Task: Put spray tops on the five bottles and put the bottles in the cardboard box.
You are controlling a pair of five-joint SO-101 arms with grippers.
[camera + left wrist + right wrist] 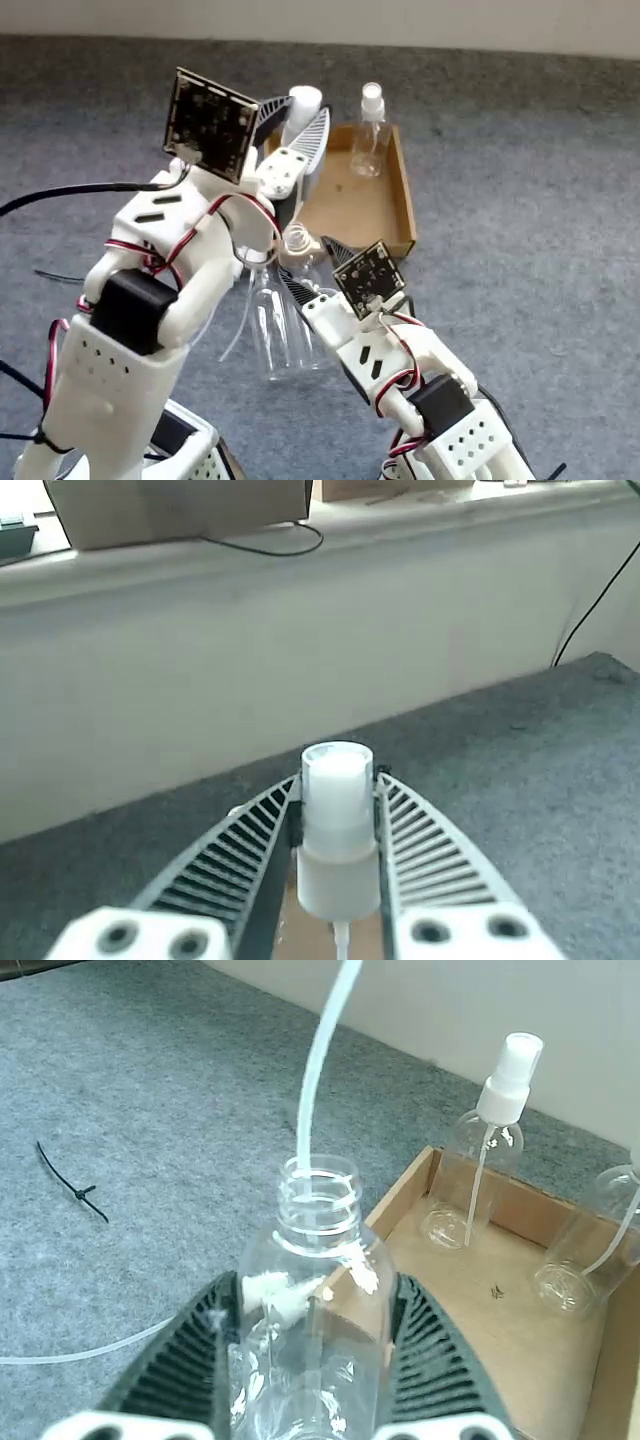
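My left gripper (338,780) is shut on a white spray top (338,830), held high above the box's near-left corner (300,105). Its thin dip tube (322,1060) hangs down into the open neck (318,1195) of a clear bottle (310,1330). My right gripper (315,1295) is shut on that bottle's body and holds it upright in front of the cardboard box (297,245). The cardboard box (385,215) holds a capped bottle (370,130) at its far side (490,1150). A second clear bottle (590,1250) stands beside it, its top cut off.
Grey carpet covers the table. A loose clear tube (80,1352) lies on it beside the held bottle, also seen as a tube (235,335) in the high view. A black zip tie (70,1188) lies farther off. Black cables trail at the left edge (60,195).
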